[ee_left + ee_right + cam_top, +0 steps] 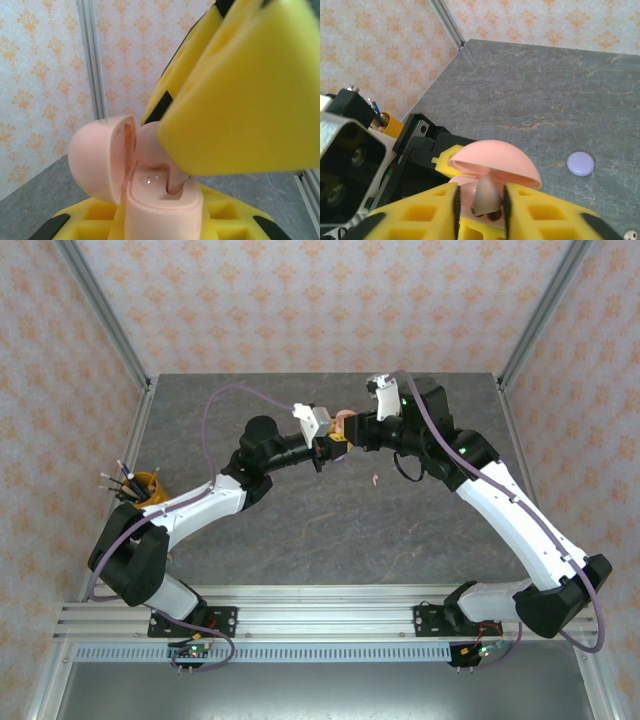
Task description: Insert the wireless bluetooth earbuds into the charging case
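My left gripper (330,450) is shut on the body of a pale pink charging case (160,210), held above the table's middle with its lid (97,155) swung open. A pale pink earbud (485,195) stands with its stem in one socket of the case. My right gripper (480,200) straddles that earbud from the other side. Its yellow fingers (240,90) stand slightly apart, with a thin gap showing beside the bud. The neighbouring socket (150,179) shows glossy and bare. Another small pink earbud (375,479) lies on the table just right of the grippers.
A round lilac case (581,163) lies shut on the grey table beyond the grippers. A yellow cup of pens (140,485) stands at the left edge. Metal frame posts and patterned walls enclose the table.
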Action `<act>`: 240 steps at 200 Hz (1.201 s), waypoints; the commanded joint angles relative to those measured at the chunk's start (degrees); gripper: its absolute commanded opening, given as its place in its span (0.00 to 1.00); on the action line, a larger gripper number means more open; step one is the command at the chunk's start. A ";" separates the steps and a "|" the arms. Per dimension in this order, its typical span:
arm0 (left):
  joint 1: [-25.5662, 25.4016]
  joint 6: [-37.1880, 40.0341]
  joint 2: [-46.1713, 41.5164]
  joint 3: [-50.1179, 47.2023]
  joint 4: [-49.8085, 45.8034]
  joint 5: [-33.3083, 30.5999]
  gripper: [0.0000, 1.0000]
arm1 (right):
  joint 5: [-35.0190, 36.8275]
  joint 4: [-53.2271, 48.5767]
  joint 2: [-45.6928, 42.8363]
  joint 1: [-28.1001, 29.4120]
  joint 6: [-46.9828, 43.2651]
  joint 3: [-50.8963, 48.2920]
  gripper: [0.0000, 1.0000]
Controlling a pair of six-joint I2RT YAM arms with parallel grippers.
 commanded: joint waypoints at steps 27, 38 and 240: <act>-0.04 0.58 -1.55 1.99 2.33 -0.24 0.00 | -2.20 1.96 -1.75 -1.03 1.52 -0.61 0.43; -0.04 0.60 -1.51 1.96 2.33 -0.24 0.00 | -1.97 2.65 -1.84 -1.13 2.12 -0.40 0.45; -0.03 0.33 -0.98 1.58 2.97 -1.25 0.00 | -13.26 5.25 1.76 -1.88 5.38 5.19 0.46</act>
